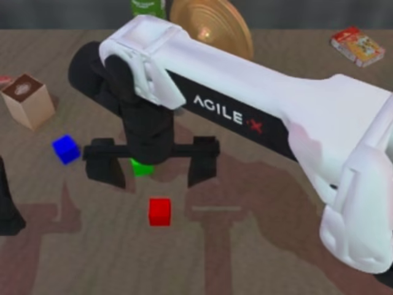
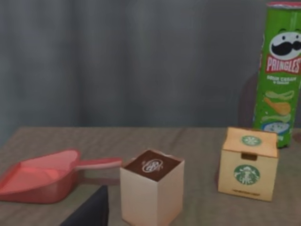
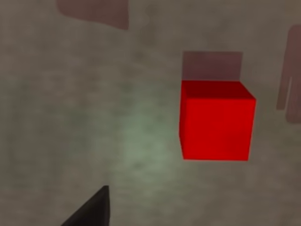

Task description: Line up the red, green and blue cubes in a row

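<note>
"AGILE X" is read on the right arm (image 1: pixel 245 117); "PRINGLES" on the green can (image 2: pixel 281 70).
Right tool (image 1: pixel 151 165) is spread wide above the green cube (image 1: pixel 142 167), nothing gripped; left tool's state cannot be told.

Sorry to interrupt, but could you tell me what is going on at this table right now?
The right arm reaches across the table, its gripper open above the green cube, which is mostly hidden beneath it. The blue cube sits to the left and the red cube lies nearer the front, both free on the table. The cubes are not in a row yet. The left gripper is parked at the left edge, holding nothing visible.
</note>
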Available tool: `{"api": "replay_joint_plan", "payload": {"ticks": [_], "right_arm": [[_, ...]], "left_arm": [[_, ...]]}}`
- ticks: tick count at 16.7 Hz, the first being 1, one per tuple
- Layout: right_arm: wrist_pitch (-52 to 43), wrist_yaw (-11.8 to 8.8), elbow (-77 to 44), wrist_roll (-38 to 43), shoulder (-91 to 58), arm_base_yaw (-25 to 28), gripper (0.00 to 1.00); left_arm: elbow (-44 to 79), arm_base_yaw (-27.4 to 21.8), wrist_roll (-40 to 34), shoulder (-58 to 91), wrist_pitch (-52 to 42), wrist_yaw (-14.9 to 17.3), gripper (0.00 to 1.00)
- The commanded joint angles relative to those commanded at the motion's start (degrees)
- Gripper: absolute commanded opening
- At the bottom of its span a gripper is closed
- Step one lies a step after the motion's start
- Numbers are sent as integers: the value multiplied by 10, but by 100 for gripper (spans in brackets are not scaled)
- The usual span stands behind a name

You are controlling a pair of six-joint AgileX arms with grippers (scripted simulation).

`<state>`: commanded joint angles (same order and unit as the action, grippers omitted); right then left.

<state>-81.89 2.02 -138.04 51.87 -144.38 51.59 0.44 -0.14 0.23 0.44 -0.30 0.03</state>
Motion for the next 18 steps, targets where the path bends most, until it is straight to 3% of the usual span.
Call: {"api": "replay_joint_plan", "payload": {"ticks": [5,11,15,18], "right_arm": [[62,30,102,-58,115,-43,100],[216,72,377,-180,439,-157,100],[348,81,633,-277,716,-253,100],[452,76,833,-348,918,-324,100]], "left_arm": [[94,-24,46,96,-60,2,100],[325,-76,155,374,-205,1,100],[503,-118,242,622,-324,0,100],[628,-148,305,795,-411,-1,100]]}}
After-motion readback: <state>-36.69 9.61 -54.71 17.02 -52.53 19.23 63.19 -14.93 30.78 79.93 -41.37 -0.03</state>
